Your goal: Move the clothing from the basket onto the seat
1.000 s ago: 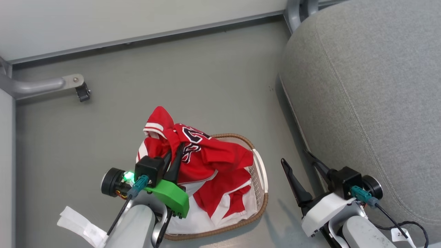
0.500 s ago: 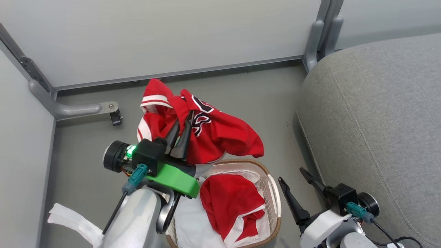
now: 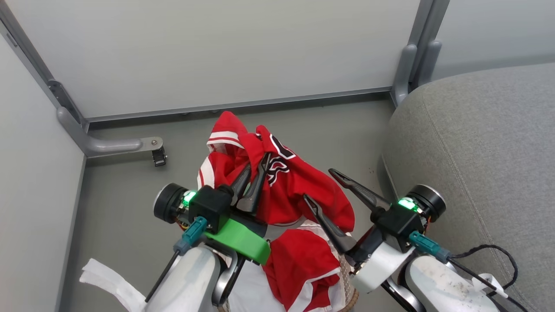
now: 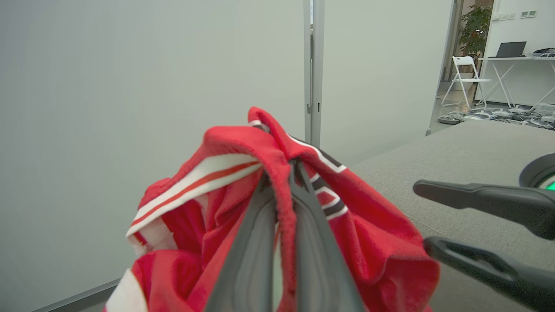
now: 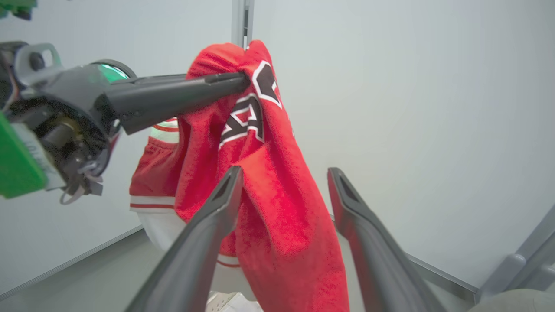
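My left gripper is shut on a bunched fold of the red jersey, which hangs above the basket with its black numerals showing. In the left wrist view the fingers pinch the jersey near its striped trim. My right gripper stands open just right of the hanging cloth; in its own view the right gripper has the jersey drooping between its spread fingers. The second red garment lies in the basket, mostly in view between my arms. The grey seat is at the right.
A white sheet lies in the basket under the red garment. A white strip hangs from my left arm at lower left. Pale partition walls stand close behind, with a metal foot and caster at the left and posts by the seat.
The left gripper has lifted the jersey clear of the basket. The right gripper has risen from beside the basket up to the hanging jersey. The head camera has tilted up.
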You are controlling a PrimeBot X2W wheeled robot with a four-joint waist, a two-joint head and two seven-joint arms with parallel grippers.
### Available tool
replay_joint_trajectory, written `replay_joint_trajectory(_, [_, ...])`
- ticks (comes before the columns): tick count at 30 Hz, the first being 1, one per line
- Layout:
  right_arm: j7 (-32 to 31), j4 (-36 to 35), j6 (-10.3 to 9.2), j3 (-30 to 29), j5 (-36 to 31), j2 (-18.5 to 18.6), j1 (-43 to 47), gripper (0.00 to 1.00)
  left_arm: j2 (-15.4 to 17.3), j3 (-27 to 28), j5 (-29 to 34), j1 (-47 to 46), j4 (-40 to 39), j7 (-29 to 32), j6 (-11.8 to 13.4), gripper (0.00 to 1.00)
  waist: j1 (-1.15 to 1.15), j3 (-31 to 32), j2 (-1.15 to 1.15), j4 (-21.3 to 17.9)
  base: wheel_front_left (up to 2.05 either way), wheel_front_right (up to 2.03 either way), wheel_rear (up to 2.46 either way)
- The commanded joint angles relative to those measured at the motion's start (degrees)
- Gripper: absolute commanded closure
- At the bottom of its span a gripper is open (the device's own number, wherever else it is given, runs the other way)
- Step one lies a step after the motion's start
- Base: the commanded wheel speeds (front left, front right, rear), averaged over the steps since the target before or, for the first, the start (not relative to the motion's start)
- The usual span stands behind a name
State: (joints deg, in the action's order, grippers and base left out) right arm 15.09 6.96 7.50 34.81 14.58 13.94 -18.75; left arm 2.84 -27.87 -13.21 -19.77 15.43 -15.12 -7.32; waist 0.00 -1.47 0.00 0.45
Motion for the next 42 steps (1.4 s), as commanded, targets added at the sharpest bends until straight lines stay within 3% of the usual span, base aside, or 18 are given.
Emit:
replay_joint_trajectory(1, [0.1,-0.1,-0.02,1.3,-0.5,0.6,-1.1,0.00,0.1,-0.4,-0.4,0.5,0.0,-0.1,-0.2,1.00,0.00,0.1,0.00,0.3,0.00,0.00,0.00])
replay_joint_trajectory(9, [0.1,4.8,-0.02,5.5,-2.2,-0.8,-6.2,0.00,0.1,-7.3,-3.5,0.0,-0.6,-0.1,-0.2,1.00,0.00,0.6,0.00,2.4,0.00,0.00,0.00])
replay_joint_trajectory(17, [0.1,16.1,-0.02,6.5,-2.1,-5.0,-5.9,0.00,0.1,-11.2,-5.9,0.4,-1.8,-0.1,-0.2,1.00,0.00,1.3,0.00,4.8,0.00,0.00,0.00])
replay_joint_trajectory(18, [0.1,17.2,-0.02,6.8,-1.7,-5.5,-5.9,0.19,0.1,-11.5,-6.3,0.4,-1.9,-0.1,-0.2,1.00,0.00,1.3,0.00,5.0,0.00,0.00,0.00])
replay_joint_trajectory(19, [0.1,18.1,-0.02,7.3,-1.3,-5.7,-5.9,0.54,0.1,-11.7,-6.3,0.5,-1.9,-0.1,-0.2,1.00,0.00,1.3,0.00,5.1,0.00,0.00,0.00])
replay_joint_trajectory(20, [0.1,18.8,-0.02,7.7,-0.6,-6.0,-6.0,1.00,0.1,-12.0,-6.4,0.5,-2.0,-0.1,-0.2,1.00,0.00,1.3,0.00,5.3,0.00,0.00,0.00])
replay_joint_trajectory(27, [0.1,19.8,-0.03,7.1,1.4,-6.0,-5.9,1.00,0.1,-10.6,-5.9,0.9,-1.8,-0.1,-0.2,1.00,0.00,1.0,0.00,4.9,0.00,0.00,0.00])
replay_joint_trajectory(28, [0.1,19.7,-0.03,6.9,1.7,-5.9,-5.6,1.00,0.1,-10.0,-5.6,1.1,-2.0,-0.1,-0.2,0.60,0.00,0.9,0.00,4.6,0.00,0.00,0.00])
replay_joint_trajectory(30, [0.1,19.4,-0.03,6.2,1.9,-5.7,-5.0,1.00,0.1,-9.1,-5.2,1.3,-1.9,-0.1,-0.2,0.00,0.00,0.7,0.00,3.7,0.00,0.00,0.00])
replay_joint_trajectory(35, [0.1,18.3,-0.03,4.8,2.3,-5.2,-4.1,1.00,0.1,-7.3,-3.9,1.9,-1.8,-0.1,-0.2,0.00,0.00,0.0,0.00,-0.1,0.00,0.00,0.00])
replay_joint_trajectory(42, [0.1,16.5,-0.04,2.4,2.7,-3.7,-3.3,1.00,0.1,-4.9,-2.1,1.0,-1.2,0.0,-0.2,0.00,0.00,-2.7,0.00,-9.3,0.00,0.00,0.00])
